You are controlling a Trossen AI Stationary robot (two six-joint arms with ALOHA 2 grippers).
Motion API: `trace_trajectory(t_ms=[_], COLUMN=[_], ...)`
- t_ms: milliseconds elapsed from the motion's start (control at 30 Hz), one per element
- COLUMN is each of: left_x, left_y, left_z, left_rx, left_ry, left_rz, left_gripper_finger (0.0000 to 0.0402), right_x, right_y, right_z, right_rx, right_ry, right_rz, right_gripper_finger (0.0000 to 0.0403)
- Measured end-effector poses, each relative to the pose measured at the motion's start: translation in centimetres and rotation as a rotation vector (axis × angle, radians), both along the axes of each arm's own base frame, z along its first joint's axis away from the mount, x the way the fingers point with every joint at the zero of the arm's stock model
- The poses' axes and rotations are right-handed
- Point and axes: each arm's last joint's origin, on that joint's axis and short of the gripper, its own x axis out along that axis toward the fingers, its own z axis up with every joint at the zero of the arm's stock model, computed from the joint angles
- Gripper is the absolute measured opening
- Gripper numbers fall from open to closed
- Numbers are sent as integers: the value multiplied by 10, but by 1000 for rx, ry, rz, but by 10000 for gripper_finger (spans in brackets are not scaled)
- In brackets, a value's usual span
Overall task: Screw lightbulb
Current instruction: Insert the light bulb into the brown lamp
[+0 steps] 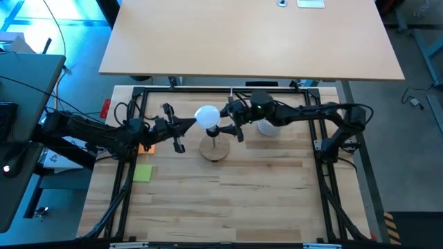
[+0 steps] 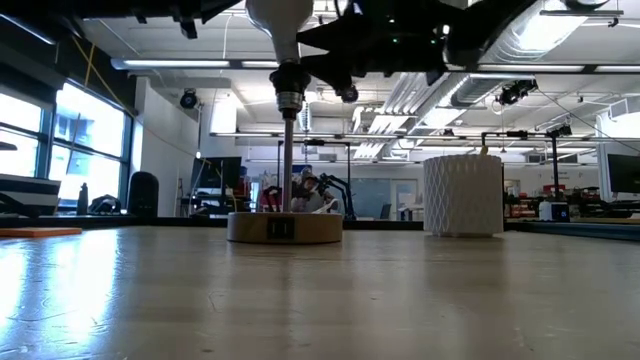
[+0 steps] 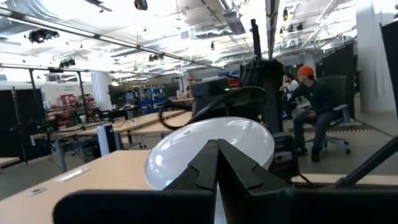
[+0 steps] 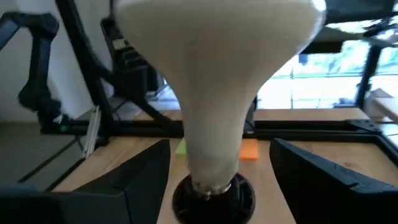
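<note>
Wood tabletop (image 1: 263,187) w/ lab rm behind.

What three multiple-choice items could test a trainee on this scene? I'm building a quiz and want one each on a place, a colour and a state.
1. Where is the lightbulb?
A. lying on the table
B. atop the stem of the wooden disc
C. inside the white latticed cup

2. What colour is the square note on the table near the left arm?
A. yellow-green
B. blue
C. black

3. How does the right hand stand?
A. shut on the bulb
B. shut, empty
C. open, fingers either side of the bulb's neck

Answers: 1 B, the low view shows the bulb's neck meeting the stem; 2 A, seen in the high view; 3 C, the right wrist view shows gaps beside the neck.
</note>
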Motion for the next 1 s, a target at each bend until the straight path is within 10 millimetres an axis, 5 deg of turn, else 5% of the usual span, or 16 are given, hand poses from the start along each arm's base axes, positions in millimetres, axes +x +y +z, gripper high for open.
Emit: trace_trajectory(t_ms=[333,500,667,1000], left_x=[13,17,17,7], left_y=[2,2,2,-3], left_z=[-2,1,1,0], left_rx=[-28,-13,-9,-10], left_ry=[-1,13,17,118], left_rz=[-26,-21,-21,34], left_gripper_finger=[0,0,0,0], right_x=[28,27,28,18], right_y=[-13,-16,-16,-12], right_z=[9,11,11,-4], right_rx=[8,4,1,28], right_ry=[57,48,44,-130], right_rz=[273,269,258,97], right_gripper_finger=[267,222,136,135])
